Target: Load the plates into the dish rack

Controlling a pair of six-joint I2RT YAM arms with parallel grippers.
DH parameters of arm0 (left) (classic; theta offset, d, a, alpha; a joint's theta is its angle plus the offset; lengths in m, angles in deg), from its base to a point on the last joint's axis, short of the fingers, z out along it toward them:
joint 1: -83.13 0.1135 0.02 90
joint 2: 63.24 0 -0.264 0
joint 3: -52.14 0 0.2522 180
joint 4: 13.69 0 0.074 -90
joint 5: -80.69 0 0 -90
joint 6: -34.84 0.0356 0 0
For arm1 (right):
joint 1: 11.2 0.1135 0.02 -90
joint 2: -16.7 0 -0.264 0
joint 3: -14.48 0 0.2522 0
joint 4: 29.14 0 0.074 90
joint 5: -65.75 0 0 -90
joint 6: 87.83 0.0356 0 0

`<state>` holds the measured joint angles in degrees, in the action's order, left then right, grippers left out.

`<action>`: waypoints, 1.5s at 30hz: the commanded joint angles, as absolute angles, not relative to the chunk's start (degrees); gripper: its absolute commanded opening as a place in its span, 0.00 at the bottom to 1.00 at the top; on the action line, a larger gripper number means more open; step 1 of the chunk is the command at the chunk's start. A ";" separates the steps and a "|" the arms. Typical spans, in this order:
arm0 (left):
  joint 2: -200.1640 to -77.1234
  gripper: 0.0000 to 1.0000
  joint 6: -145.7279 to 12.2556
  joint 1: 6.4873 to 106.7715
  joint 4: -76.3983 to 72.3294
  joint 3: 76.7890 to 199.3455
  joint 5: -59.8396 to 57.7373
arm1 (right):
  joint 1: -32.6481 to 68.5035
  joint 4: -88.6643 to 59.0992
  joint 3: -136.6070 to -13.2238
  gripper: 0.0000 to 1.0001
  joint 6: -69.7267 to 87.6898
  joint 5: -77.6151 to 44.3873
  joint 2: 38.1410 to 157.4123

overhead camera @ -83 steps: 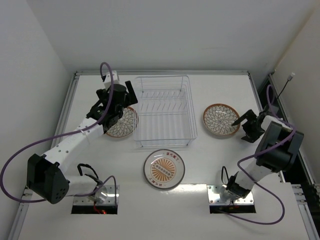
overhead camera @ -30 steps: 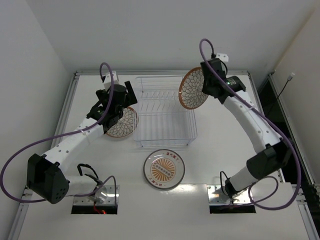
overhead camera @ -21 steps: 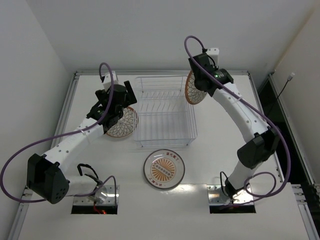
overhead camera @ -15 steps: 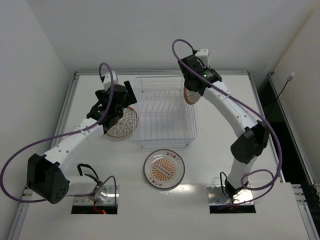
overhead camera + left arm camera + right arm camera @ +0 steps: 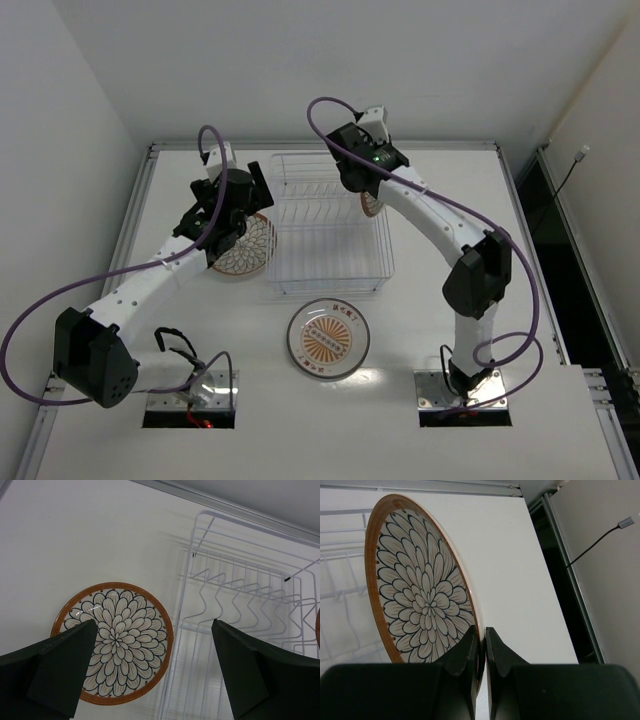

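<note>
At the far right side of the dish rack [image 5: 330, 290], a brown-rimmed petal plate [image 5: 420, 600] is held on edge, nearly upright, by the right gripper [image 5: 481, 632]. Its fingers [image 5: 462, 655] are pressed together on the plate's rim. Whether the plate is already between the wires or just above them cannot be told. The rack, a wire basket in the middle of the desk [image 5: 450, 300], shows no seated plate. To its left, a second petal plate [image 5: 112, 642] lies flat on the desk, just beside the rack's left wall. The left gripper [image 5: 155, 650] hangs above it, spread wide and holding nothing. A sunburst plate [image 5: 329, 339] lies flat on the desk near the rack's near side.

The step in hand is judged to be the lowering of the held plate into a slot. To be done well, the plate should be kept upright and its edge lined up with a gap between two zigzag dividers [image 5: 235, 605], not over a wire. It should be lowered slowly until its rim is carried by the rack floor. Only then should the grip be released, since a plate let go early could tip or roll.
</note>
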<state>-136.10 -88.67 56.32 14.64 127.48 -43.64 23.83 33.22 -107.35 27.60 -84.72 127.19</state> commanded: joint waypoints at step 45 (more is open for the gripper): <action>-133.73 1.00 -89.52 56.32 13.34 127.42 -44.38 | 29.85 34.19 -113.97 0.00 30.55 -95.35 135.52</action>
<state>-135.42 -88.67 56.32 14.64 127.48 -43.66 30.25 33.81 -109.60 24.45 -94.47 133.90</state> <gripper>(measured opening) 0.998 0.045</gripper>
